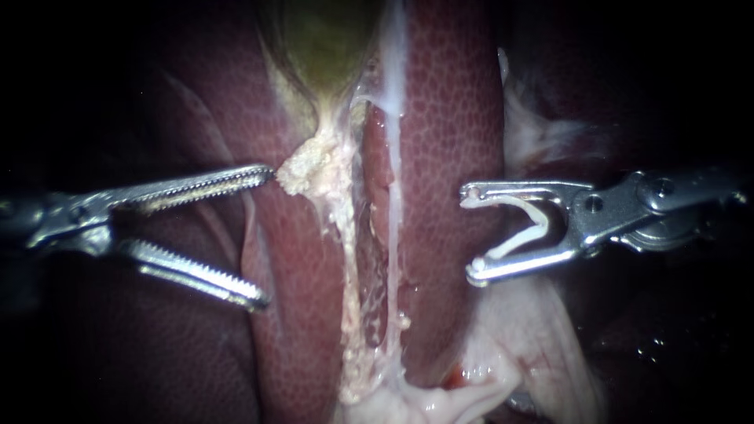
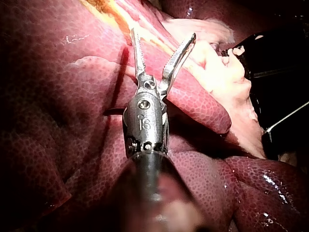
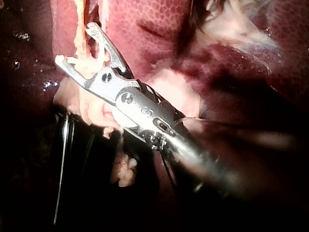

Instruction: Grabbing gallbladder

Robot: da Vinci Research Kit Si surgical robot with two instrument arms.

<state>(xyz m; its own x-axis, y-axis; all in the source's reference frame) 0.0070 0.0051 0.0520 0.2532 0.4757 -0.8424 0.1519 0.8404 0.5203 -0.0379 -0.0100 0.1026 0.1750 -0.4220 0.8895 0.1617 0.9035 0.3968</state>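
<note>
1. The setting is a surgical bench set-up seen close through an endoscope. Lit tissue fills the middle of the frame and the edges fall into darkness.
2. Organ tissue makes up the whole working field. The dark red, mottled liver (image 1: 448,118) runs down the centre, with the greenish gallbladder (image 1: 322,39) at the upper centre.
3. Slender steel tools mark the place as surgical. The left instrument (image 1: 267,235) enters at the left edge with its toothed jaws apart, and the right instrument (image 1: 471,234) enters at the right edge carrying a white clip (image 1: 526,228) between its jaws.
4. In the left wrist view a black surface (image 2: 285,63) lies just beyond the pale tissue, where the organ ends.
</note>
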